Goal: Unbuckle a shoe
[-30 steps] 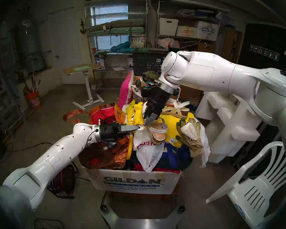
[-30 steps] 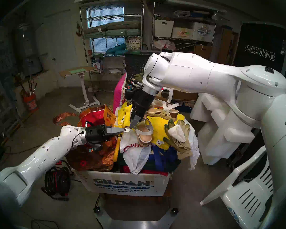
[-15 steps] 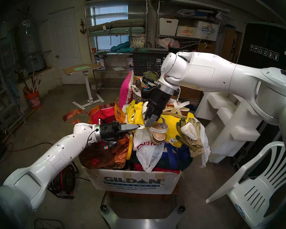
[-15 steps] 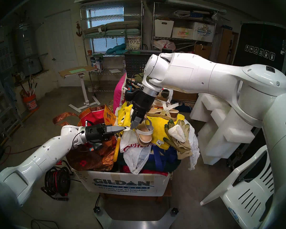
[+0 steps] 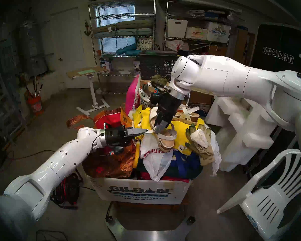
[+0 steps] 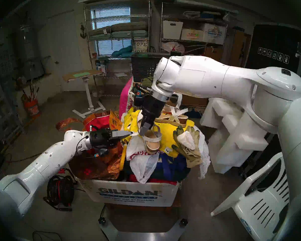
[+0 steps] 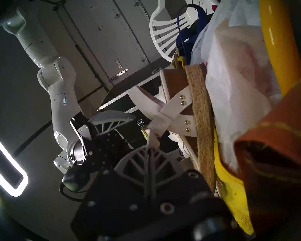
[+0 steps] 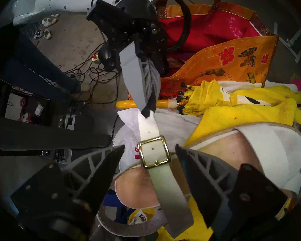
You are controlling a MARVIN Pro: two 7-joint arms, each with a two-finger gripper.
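Right wrist view: the left gripper (image 8: 147, 110) is pinching the ankle strap (image 8: 149, 129) tip in closed fingers, while the right gripper (image 8: 149, 159) is hanging open astride the buckle (image 8: 154, 152), apparently not yet undone; the sandal (image 5: 165, 139) is lying atop the overfilled box (image 5: 142, 192).

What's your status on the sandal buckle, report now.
Left gripper shut on the strap end. Right gripper open, straddling the gold buckle. Strap still through the buckle. Nothing blocking.

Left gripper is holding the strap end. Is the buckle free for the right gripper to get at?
Probably yes. The right gripper is open with the buckle bare between its fingers; the left gripper pinches the strap farther along, clear of it.
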